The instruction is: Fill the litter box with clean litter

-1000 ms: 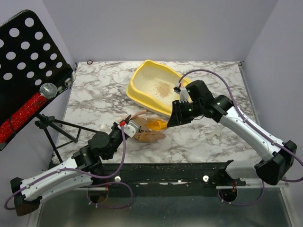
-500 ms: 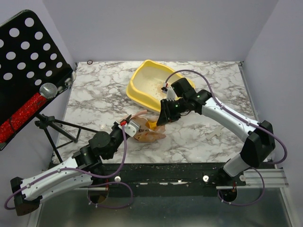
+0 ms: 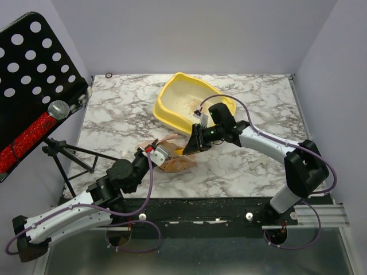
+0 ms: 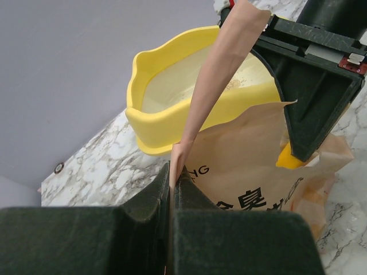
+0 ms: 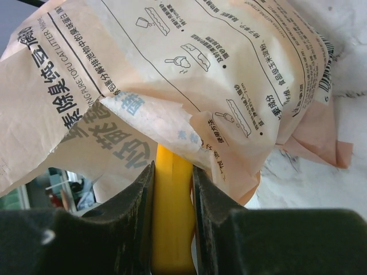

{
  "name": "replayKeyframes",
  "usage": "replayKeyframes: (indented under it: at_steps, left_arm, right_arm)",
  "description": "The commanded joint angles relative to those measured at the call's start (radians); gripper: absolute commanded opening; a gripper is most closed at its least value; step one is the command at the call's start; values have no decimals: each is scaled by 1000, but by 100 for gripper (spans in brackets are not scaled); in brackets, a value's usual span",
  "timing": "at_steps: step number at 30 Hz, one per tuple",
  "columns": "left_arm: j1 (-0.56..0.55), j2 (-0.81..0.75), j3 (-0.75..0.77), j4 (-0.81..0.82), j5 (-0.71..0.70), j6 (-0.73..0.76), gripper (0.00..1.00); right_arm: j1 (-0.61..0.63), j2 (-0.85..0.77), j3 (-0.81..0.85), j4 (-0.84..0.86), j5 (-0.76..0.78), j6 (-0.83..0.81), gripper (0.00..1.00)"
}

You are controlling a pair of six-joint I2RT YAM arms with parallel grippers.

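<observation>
Swinging small yellow-orange plastic scoop [image 5: 172, 217], clenched in right gripper [image 3: 192, 146], off large pale-yellow plastic litter box [image 3: 166, 107] at 12 o'clock, back into crumpled tan paper bag [image 3: 179, 165] at 6. Pinching bag lip with left gripper [image 4: 172, 179]. Leaving only thin beige clean litter [image 3: 189, 103] inside box; needs more scoops.

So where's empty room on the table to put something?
Bare marble table lies left of the litter box, and in the back right corner behind the right arm. It's crowded in the middle, around the paper bag and yellow scoop.
</observation>
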Motion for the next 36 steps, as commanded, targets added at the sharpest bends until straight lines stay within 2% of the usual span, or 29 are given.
replayKeyframes:
  at_steps: [1, 10, 16, 29, 36]
  left_arm:
    - [1, -37, 30, 154, 8, 21, 0]
    - [1, -41, 25, 149, 43, 20, 0]
    - [1, -63, 16, 156, 91, 21, 0]
    - [1, -87, 19, 136, 140, 30, 2]
    - [1, -104, 13, 137, 149, 33, 2]
  right_arm:
    - [10, 43, -160, 298, -26, 103, 0]
    - [-25, -30, -334, 680, -80, 252, 0]
    - [-36, -17, -415, 964, -138, 390, 0]
    - [-39, -91, -470, 1168, -181, 494, 0]
    - [-64, -118, -535, 1335, -209, 589, 0]
